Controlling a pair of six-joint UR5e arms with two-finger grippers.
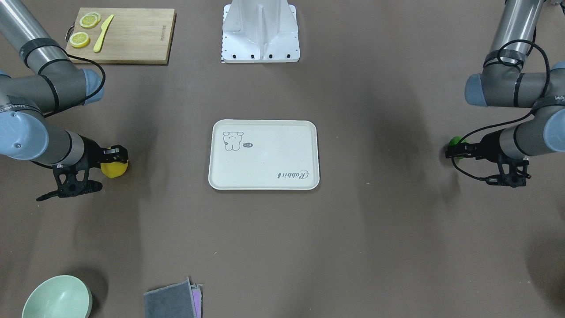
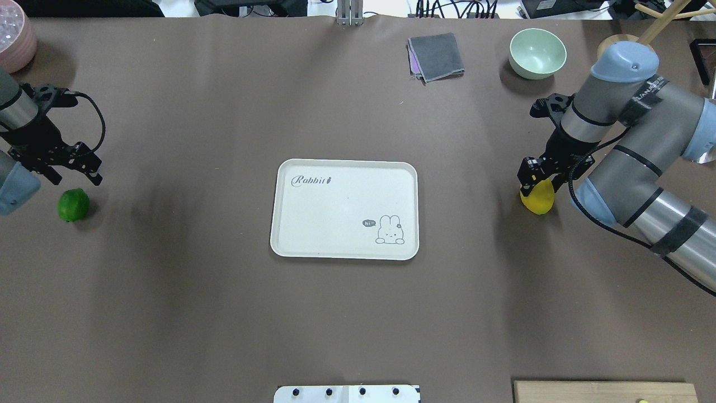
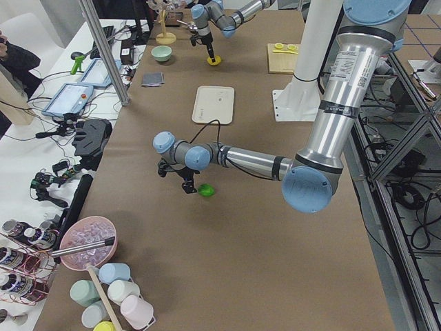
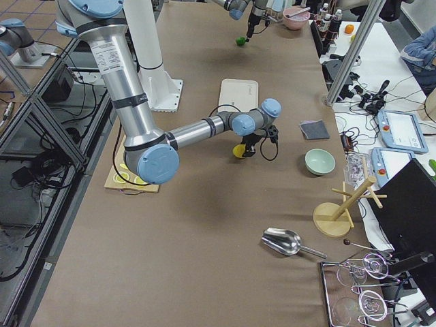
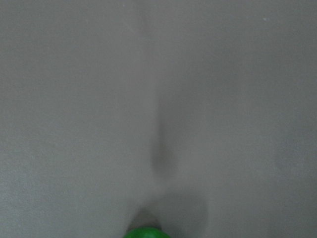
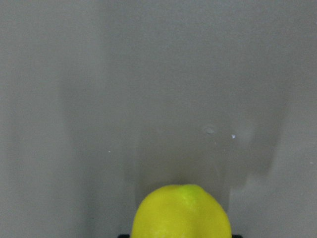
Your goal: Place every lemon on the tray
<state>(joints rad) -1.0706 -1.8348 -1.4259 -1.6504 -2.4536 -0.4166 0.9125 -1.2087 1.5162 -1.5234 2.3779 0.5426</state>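
The cream-white tray (image 2: 344, 184) lies in the middle of the table with nothing on it; it also shows in the front view (image 1: 265, 132). The yellow lemon (image 2: 538, 198) rests on the table to its right. My right gripper (image 2: 541, 178) stands directly over it, jaws closed on it. The lemon fills the bottom of the right wrist view (image 6: 181, 213). The green lemon (image 2: 73, 205) lies at the far left. My left gripper (image 2: 75, 173) hangs open just beyond it, apart from it. Only the green lemon's top edge (image 5: 146, 233) shows in the left wrist view.
A wooden cutting board (image 1: 132, 35) with lemon slices (image 1: 79, 39) and a yellow knife (image 1: 103, 33) lies near the robot's right side. A pale green bowl (image 2: 537, 52) and a folded grey cloth (image 2: 436, 56) lie at the far edge. The robot's white base (image 1: 260, 33) is at the near edge.
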